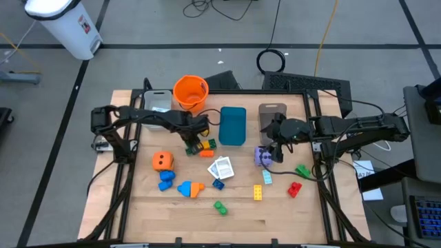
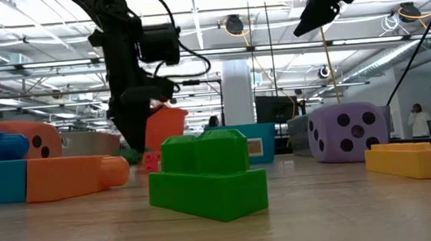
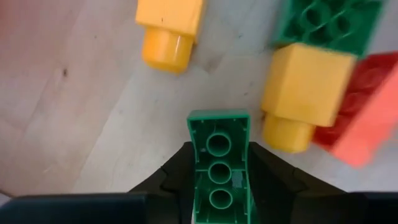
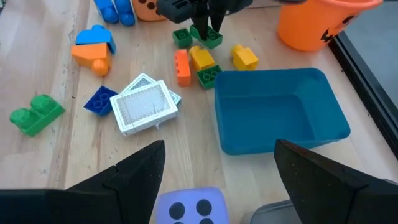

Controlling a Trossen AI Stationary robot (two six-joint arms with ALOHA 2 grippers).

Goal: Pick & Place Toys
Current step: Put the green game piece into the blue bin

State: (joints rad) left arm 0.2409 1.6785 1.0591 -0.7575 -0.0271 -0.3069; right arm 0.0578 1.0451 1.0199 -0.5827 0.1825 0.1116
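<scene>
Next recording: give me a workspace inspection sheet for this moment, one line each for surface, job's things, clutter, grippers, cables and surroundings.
Surface: wooden table, toys scattered across its middle.
Job's things: green brick clamped in the left gripper; orange die; purple die; white cards; loose bricks in red, yellow, green and blue.
Clutter: orange bucket, teal tray and grey tray at the table's far side.
Grippers: left gripper jaws shut on the green brick beside the teal tray; right gripper jaws open above the purple die.
Cables: coiled black cable on the floor.
Surroundings: white bin; person far behind.
</scene>
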